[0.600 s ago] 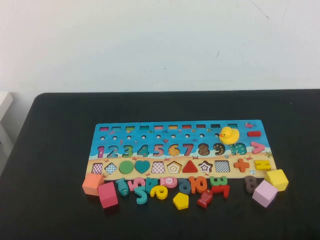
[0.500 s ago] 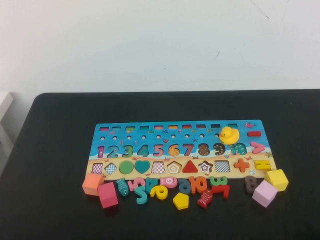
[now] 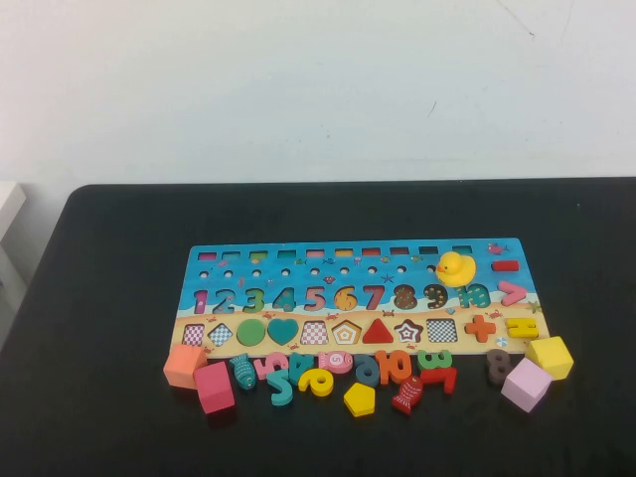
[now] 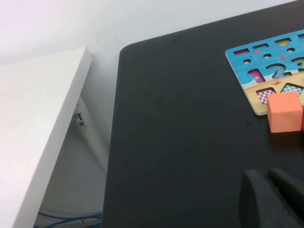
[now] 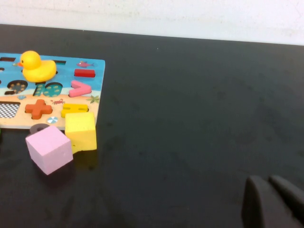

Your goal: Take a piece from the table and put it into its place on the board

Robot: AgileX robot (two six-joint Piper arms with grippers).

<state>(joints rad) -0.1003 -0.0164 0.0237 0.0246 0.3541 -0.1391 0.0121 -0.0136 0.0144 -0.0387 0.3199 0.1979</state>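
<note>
We see the piece (image 3: 360,399), a small flat yellow wooden pentagon with a smooth painted face, lying on the table (image 3: 119,298) just in front of the board's near edge, among a loose scatter of coloured wooden numbers (image 3: 397,366). A red fish sits just to its right and a yellow curved number (image 3: 318,382) just to its left.

The board (image 3: 358,260) is a long flat wooden rectangle printed in blue sea and sandy beach, with a row of numbers and, nearer us, a row of shape recesses; the pentagon recess (image 3: 345,332) lies beyond the piece, slightly to its left. A glossy yellow duck (image 3: 455,268) stands on the board's right part.

An orange cube (image 3: 184,366) and a magenta cube (image 3: 214,387) sit by the board's left corner, a yellow cube (image 3: 550,357) and a lilac cube (image 3: 525,384) by its right corner. The table is matte black with rounded corners.

The left gripper (image 4: 273,199) hovers over bare table off the board's left end, the right gripper (image 5: 273,202) off its right end, both well apart from the piece. The left stands closed, the right nearly closed.
</note>
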